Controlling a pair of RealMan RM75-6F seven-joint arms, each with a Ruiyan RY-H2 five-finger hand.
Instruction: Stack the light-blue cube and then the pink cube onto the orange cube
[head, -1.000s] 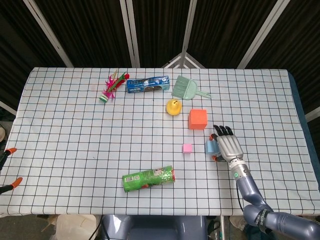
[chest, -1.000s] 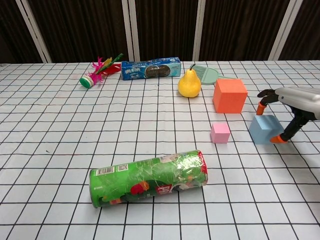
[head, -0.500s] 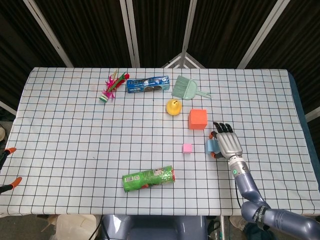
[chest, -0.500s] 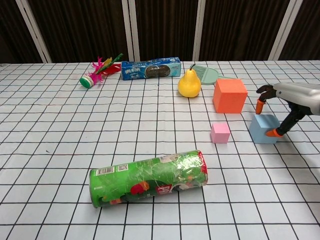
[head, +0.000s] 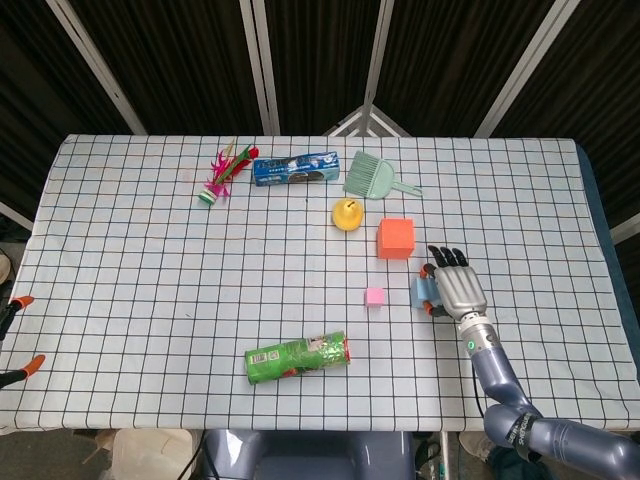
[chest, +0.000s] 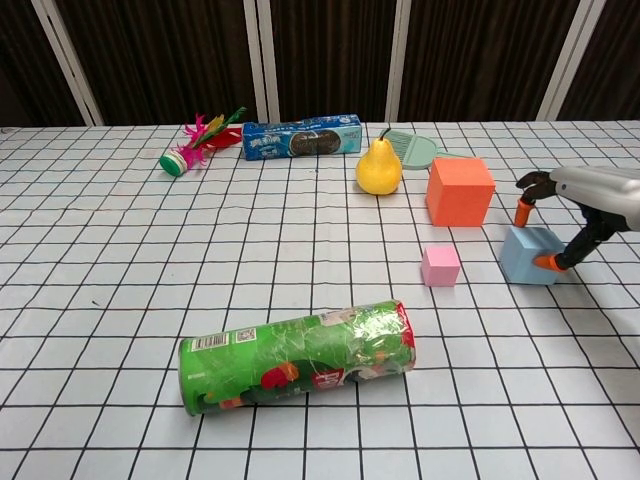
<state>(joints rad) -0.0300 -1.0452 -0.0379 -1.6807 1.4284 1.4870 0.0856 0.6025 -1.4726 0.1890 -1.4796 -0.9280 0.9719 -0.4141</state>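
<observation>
Right now my right hand (head: 457, 288) sits over the light-blue cube (chest: 529, 255), palm down, with an orange-tipped finger at the cube's far top edge and another at its near right side. In the chest view both tips (chest: 545, 262) appear to touch the cube's faces, so I am pinching it, though the cube is on the worktop (head: 140, 270) rather than lifted. From the head view most of the cube's top shows to the left of my hand.

The orange cube (head: 396, 238) stands just beyond the light-blue one and a little to the left, close but apart from it. The pink cube (head: 374, 296), much smaller, lies to the left of the light-blue cube, with a gap of checked cloth between them. None of the three cubes rests on another.

Behind the orange cube a yellow pear (chest: 379, 166) stands upright, and past it lies a pale green dustpan brush (head: 372, 177). A blue biscuit packet (head: 295, 169) lies lengthwise near the far edge, with a pink and green shuttlecock (head: 220, 178) to its left. Nearer to me a green crisp tube (chest: 298, 355) lies on its side, well apart from the cubes.

My left hand does not show in the chest view, but its orange-tipped fingers show at the left edge of the head view.
</observation>
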